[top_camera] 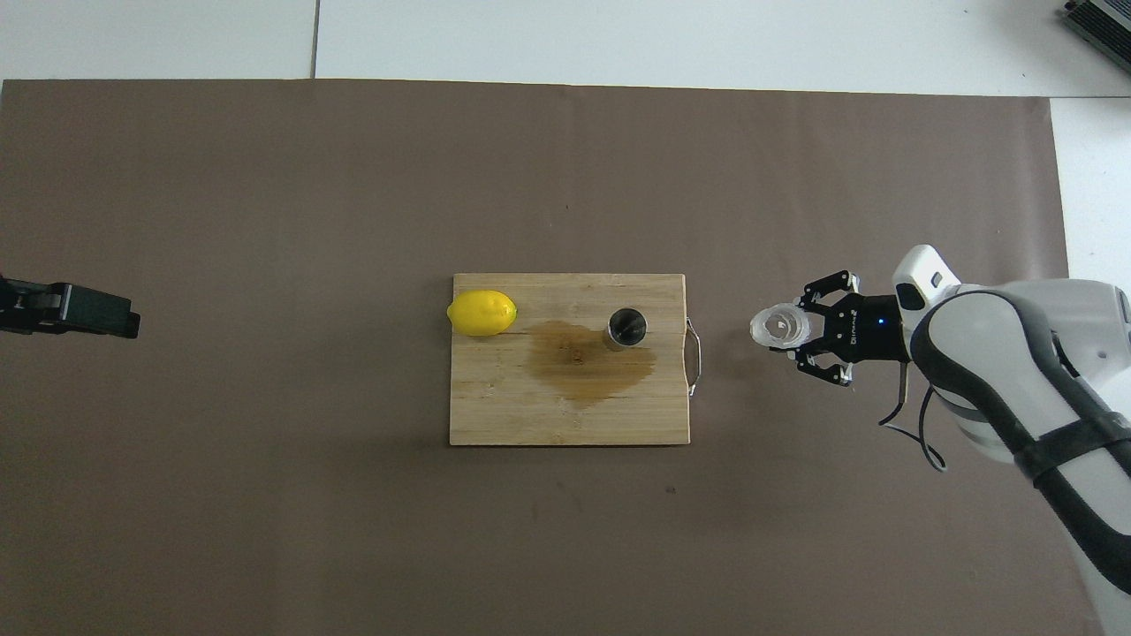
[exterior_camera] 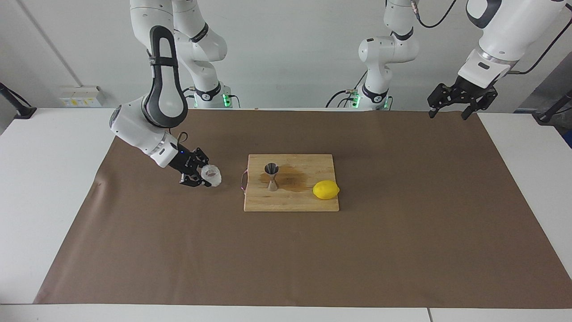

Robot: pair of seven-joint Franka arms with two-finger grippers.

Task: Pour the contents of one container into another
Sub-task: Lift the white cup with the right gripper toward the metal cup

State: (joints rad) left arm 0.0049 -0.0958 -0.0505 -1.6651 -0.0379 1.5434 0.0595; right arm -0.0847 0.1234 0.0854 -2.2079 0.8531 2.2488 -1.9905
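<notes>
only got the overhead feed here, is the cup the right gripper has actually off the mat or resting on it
Observer: The facing view suggests the right gripper holds the glass cup just above the mat, tilted.
Operator: and the jigger, upright?
Observer: Yes, the jigger stands upright on the cutting board; its hourglass waist shows.
Operator: left arm?
Observer: The left gripper waits raised and open at its own end of the table.

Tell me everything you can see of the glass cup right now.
The glass cup is small, squat and clear, with a bumpy, whitish wall. The right gripper grips it from the side, jaws shut on it, over the brown mat beside the cutting board's handle end, tilted with its mouth toward the board. Whether it holds anything cannot be told.
</notes>
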